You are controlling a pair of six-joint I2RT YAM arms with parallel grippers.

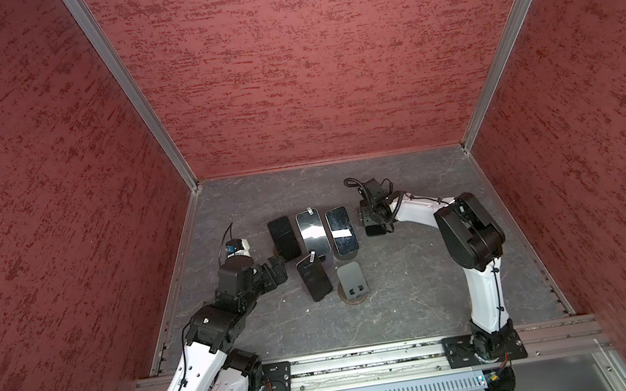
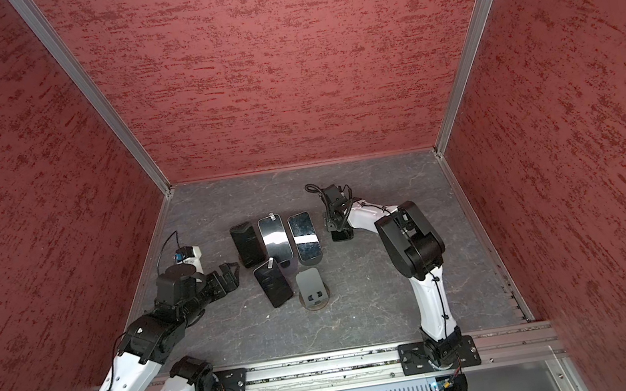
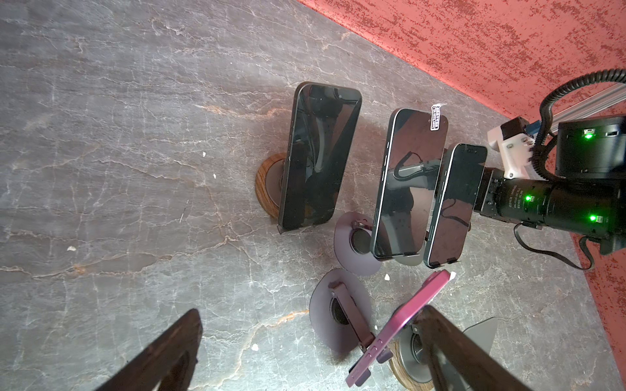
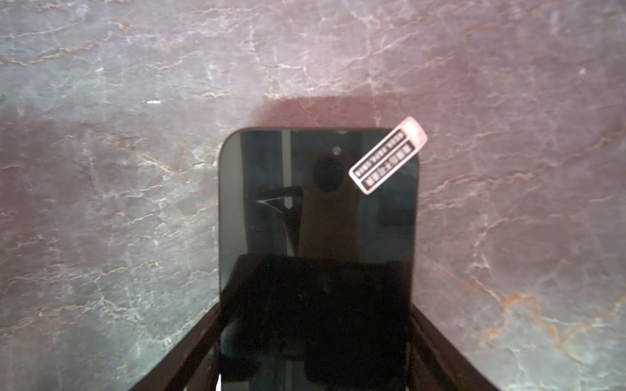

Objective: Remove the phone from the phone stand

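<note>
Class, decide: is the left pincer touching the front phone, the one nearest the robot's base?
Apart. In both top views, bare grey table shows between the left pincer and the front phone.

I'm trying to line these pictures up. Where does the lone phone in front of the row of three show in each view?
In a top view: front phone, lower half, just left of centre, screen showing.
In a top view: same spot.
Left wrist: nearest the camera, magenta back showing.
Right wrist: not in it; a different phone fills it.
Shared landmark: the stickered middle phone behind it, in all but the right wrist view.
</note>
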